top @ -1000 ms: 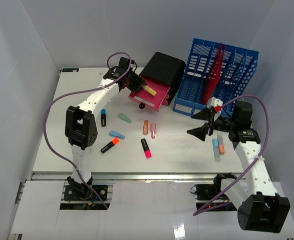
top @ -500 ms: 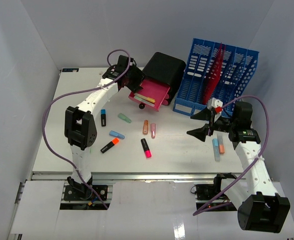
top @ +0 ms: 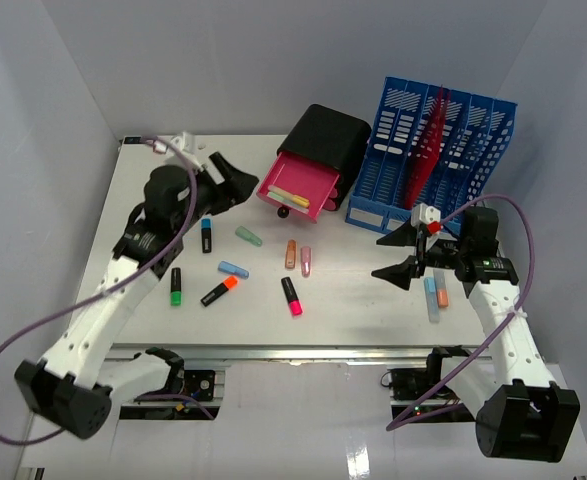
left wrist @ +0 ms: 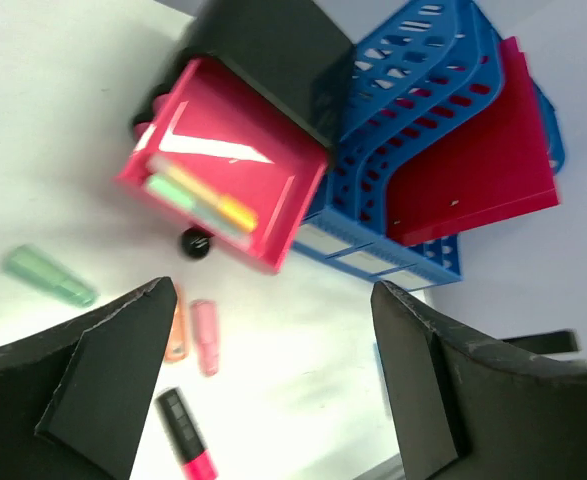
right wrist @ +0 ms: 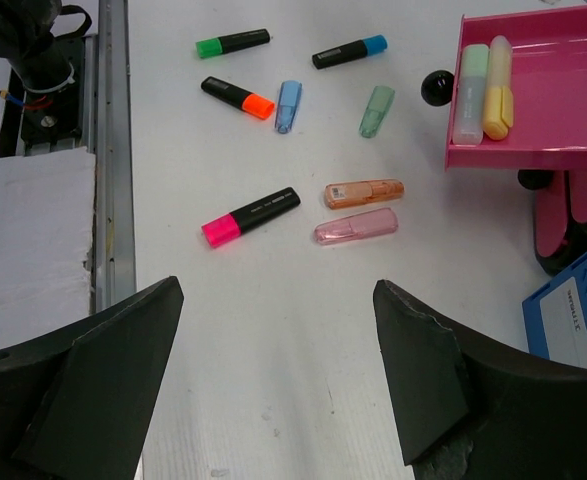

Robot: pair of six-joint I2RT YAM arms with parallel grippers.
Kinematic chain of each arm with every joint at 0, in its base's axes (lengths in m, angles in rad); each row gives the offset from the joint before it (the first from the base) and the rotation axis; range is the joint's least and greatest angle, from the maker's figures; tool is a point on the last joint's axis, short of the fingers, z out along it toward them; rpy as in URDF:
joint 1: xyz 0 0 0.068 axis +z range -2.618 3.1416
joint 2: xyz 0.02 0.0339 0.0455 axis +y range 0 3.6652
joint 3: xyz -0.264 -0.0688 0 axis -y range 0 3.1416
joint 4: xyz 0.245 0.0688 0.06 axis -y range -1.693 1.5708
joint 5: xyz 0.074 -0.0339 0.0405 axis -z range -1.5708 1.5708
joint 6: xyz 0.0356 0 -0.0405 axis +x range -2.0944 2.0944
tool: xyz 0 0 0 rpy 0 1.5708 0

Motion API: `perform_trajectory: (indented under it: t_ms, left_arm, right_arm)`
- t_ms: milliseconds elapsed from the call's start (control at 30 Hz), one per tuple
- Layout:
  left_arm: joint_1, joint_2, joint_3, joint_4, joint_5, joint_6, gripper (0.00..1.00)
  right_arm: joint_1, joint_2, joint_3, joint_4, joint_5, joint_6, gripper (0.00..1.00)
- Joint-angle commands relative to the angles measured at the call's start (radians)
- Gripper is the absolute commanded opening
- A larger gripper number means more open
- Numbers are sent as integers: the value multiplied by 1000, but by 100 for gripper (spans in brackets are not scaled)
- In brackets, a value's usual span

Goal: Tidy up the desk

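Yellow highlighter (top: 291,194) just released into pink drawer (top: 303,180); left gripper (top: 235,178) back, spread wide, right gripper (top: 377,257) open, markers (top: 291,296) remaining on desk (top: 353,300)

The left wrist view is smeared, but we can tell that two markers (left wrist: 223,208) lie in the pink drawer (left wrist: 283,175). In the right wrist view, the frame cuts off that drawer at 2 o'clock and the blue rack (right wrist: 573,320) at 4 o'clock. From above, the left arm (top: 108,295) hides a strip of the desk (top: 353,300) at 8 o'clock.
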Motion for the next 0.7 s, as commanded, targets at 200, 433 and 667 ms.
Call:
perform_trajectory:
  t_ms: [200, 433, 667]
  left_arm:
    - [18, -306, -392, -138, -145, 8, 92]
    - [18, -334, -477, -153, -103, -43, 92]
    - [18, -347, -538, -141, -53, -92, 92]
  right_arm:
    - [81, 50, 47, -44, 94, -48, 84]
    - [82, 69, 45, -41, 125, -51, 84]
    - [82, 93, 39, -33, 166, -59, 84]
